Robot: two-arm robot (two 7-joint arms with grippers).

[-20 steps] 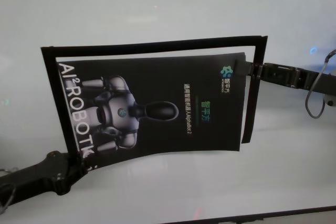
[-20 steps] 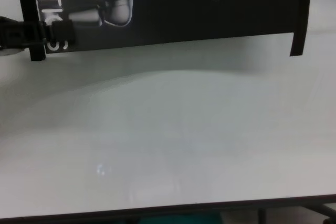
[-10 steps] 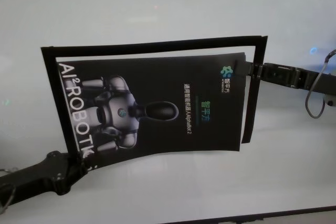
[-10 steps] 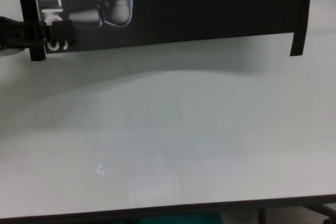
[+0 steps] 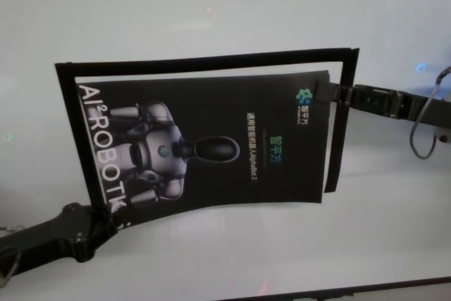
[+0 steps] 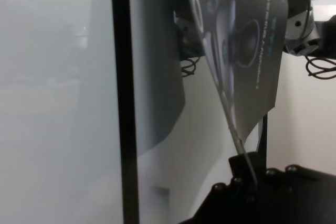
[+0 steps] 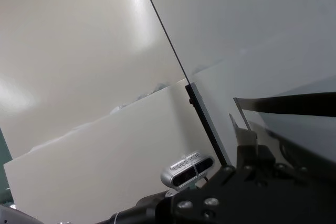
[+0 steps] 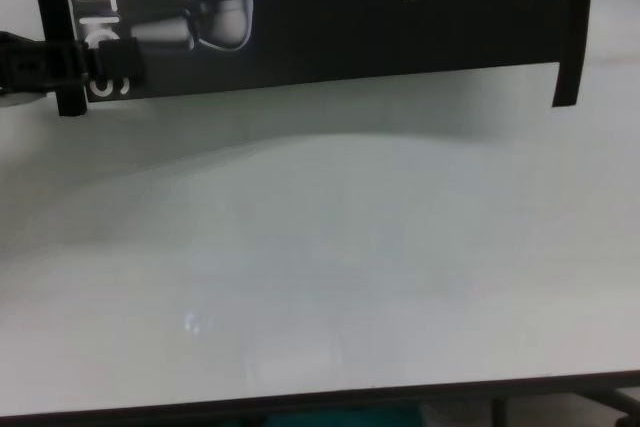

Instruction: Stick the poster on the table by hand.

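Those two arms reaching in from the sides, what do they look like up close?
Both are black. The left tool ends a thick, rounded, matte arm with bulging joints. The right tool is slimmer and boxy, built of short blocky segments, with a thin grey cable looping beside it. The right wrist view shows round screw heads on the black housing.

On the poster [image 5: 211, 146], big white letters are printed along its left edge in the head view; "AI² ROBOT" can be read before the rest is covered. A line of small white text running across the middle ends in "AlphaBot 2". In the chest view the letters "Bot 2" of that line are seen at the top edge, and "TI" of the big letters at the left. A small green-blue logo with tiny characters is printed near the right edge; these cannot be read.
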